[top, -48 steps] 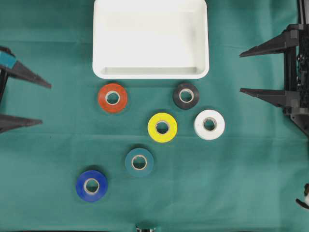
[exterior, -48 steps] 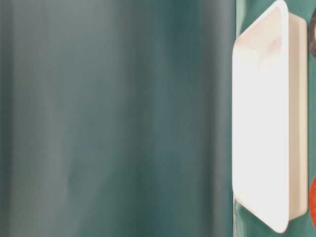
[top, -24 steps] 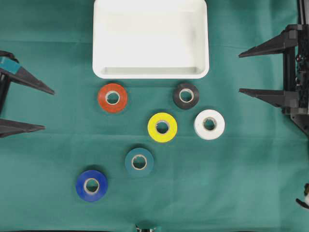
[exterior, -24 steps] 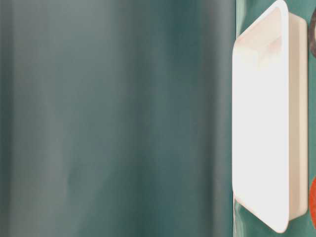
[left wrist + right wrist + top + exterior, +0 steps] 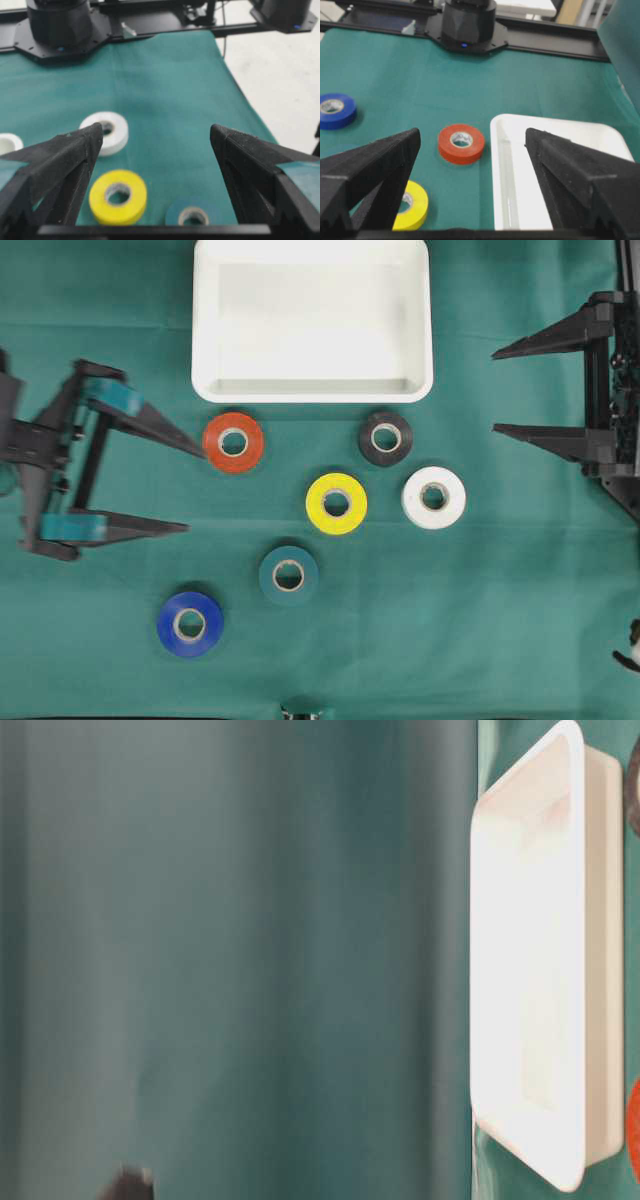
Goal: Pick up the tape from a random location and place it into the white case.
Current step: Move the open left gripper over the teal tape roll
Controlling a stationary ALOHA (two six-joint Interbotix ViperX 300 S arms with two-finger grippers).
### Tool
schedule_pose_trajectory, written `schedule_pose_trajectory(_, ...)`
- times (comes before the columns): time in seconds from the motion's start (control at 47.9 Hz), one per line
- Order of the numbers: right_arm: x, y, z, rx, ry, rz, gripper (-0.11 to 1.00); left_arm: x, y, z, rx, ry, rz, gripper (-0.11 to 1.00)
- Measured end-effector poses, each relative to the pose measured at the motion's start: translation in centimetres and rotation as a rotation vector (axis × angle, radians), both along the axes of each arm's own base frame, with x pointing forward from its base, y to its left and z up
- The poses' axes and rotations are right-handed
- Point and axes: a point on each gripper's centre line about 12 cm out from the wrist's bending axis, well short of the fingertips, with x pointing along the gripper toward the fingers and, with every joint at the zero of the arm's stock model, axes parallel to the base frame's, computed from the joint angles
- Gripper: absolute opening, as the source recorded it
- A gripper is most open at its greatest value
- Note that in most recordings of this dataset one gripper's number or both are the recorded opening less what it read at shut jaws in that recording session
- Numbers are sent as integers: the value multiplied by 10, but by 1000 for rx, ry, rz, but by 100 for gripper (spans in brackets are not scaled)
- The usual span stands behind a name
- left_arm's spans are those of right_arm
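1. White case point(image 5: 312, 390): shallow rectangular tray with rounded corners and raised rim, flat on the green cloth point(image 5: 480, 620) at the middle of the tabletop's far edge; nothing lies in it
2. Orange tape point(image 5: 233, 442): roll lying flat just in front of the case's near left corner, apart from the rim
3. Black tape point(image 5: 385, 438): flat, just in front of the case's near right corner, apart from the rim
4. White tape point(image 5: 433, 497): flat, beside and in front of the black roll, towards the right edge; close to it, but not touching
5. Yellow tape point(image 5: 336, 503): flat near the centre of the tabletop, between the orange and white rolls and clear of both
6. Teal tape point(image 5: 289, 575): flat, towards the near edge from the yellow roll, hard to see against the cloth
7. Blue tape point(image 5: 190, 624): flat, nearest the near left corner of the tabletop
8. Left gripper point(image 5: 183, 488): at the left edge, jaws spread wide and holding nothing; upper fingertip just beside the orange roll
9. Right gripper point(image 5: 496, 390): at the right edge, jaws spread wide and holding nothing, well apart from every roll
10. Table-level view: case seen at a slant, its open inside in view, the rest blurred green
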Motion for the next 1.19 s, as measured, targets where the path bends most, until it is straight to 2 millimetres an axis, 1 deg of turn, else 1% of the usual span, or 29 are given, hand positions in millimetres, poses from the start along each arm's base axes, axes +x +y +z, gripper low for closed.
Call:
schedule_pose_trajectory(0.23,0,0,0,0,2,0,92,43,-11,3,9,18,-4,99)
schedule_pose_trajectory(0.397,0,0,0,0,2,2,92,63,-16,7,11,23,-6,99)
schedule_pose_trajectory(0.522,0,0,-1,0,3,0,92,70,-18,6,17,40,-6,99)
schedule_pose_trajectory(0.731,1,0,-1,0,5,0,92,70,-18,6,8,58,-4,99)
schedule_pose_trajectory(0.815,1,0,-1,0,5,2,92,70,-18,4,1,93,-1,99)
schedule_pose_trajectory(0.919,1,0,-2,0,8,0,92,72,-18,2,-12,158,6,99)
schedule_pose_trajectory(1.191,2,0,-5,0,26,0,92,87,-23,-7,-4,424,28,99)
